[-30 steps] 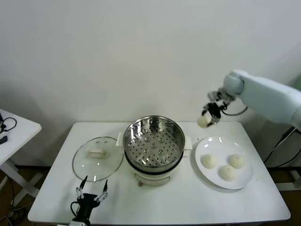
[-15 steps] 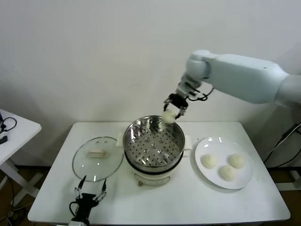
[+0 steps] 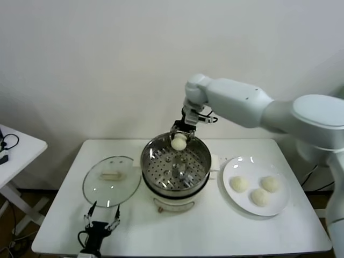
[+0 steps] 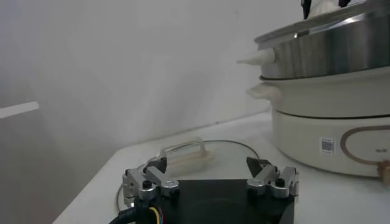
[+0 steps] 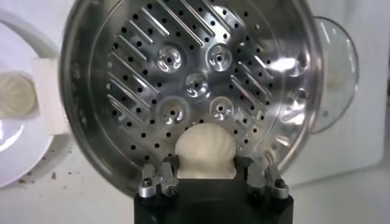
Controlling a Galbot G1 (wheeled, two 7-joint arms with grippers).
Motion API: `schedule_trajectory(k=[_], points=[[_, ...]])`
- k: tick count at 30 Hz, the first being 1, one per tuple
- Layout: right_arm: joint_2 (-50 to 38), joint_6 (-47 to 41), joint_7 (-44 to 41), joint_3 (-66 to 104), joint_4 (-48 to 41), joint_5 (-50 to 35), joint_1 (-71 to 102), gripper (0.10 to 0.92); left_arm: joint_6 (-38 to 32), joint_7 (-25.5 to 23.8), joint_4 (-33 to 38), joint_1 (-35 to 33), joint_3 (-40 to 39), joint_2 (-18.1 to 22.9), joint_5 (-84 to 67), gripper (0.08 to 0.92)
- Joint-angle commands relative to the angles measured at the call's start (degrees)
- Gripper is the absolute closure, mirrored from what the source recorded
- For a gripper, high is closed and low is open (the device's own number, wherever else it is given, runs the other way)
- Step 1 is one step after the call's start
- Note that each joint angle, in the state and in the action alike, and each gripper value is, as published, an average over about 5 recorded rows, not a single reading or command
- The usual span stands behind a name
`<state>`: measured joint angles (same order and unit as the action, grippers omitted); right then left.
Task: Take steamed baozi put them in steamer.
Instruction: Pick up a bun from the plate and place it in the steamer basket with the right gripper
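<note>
My right gripper [image 3: 179, 138] is shut on a white baozi [image 3: 179, 142] and holds it above the far rim of the steel steamer [image 3: 156, 151]. In the right wrist view the baozi [image 5: 205, 151] sits between the fingers [image 5: 159, 176] over the steamer's perforated floor [image 5: 189, 79], which has nothing on it. Three more baozi [image 3: 238, 184] [image 3: 270, 183] [image 3: 260, 197] lie on the white plate [image 3: 244, 162] to the steamer's right. My left gripper [image 3: 102, 221] is open and empty at the table's front left; in its wrist view [image 4: 210, 179] it faces the glass lid, with the steamer's cream base [image 4: 329, 131] off to the right.
A glass lid [image 3: 97, 188] with a cream handle lies flat to the left of the steamer, just beyond my left gripper. The white table's front edge [image 3: 183, 249] runs near. A second white table [image 3: 16, 148] stands at far left.
My right arm has carried the baozi from above the plate leftward and down, to a spot over the steamer's far rim. The left arm has not moved.
</note>
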<state>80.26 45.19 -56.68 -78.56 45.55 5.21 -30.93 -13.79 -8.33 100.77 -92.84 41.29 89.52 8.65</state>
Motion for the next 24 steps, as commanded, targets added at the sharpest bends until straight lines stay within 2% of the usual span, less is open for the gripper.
schedule_trajectory(k=[1,14,19,24], points=[[4.21,4.81,0.30,1.67,-7.59,4.83,4.89,0.406,-0.26,0.06,-0.30,0.03,0.05,0.03,0.09,0.177],[6.73,4.81,-0.27,3.58,-13.05,4.58,5.64,0.380,-0.54,0.01,-0.46,0.19,0.30,-0.15,0.11,0.177],[5.88,4.81,-2.22,2.16,-11.27,-3.16,2.69,0.243,-0.48,-0.08,-0.21,0.06,0.36,-0.20,0.20,0.177],[1.76,4.81,-4.31,-3.14,-4.68,-14.38,-4.51,0.205,-0.35,-0.15,0.41,-0.11,0.17,-0.01,0.43,0.177]])
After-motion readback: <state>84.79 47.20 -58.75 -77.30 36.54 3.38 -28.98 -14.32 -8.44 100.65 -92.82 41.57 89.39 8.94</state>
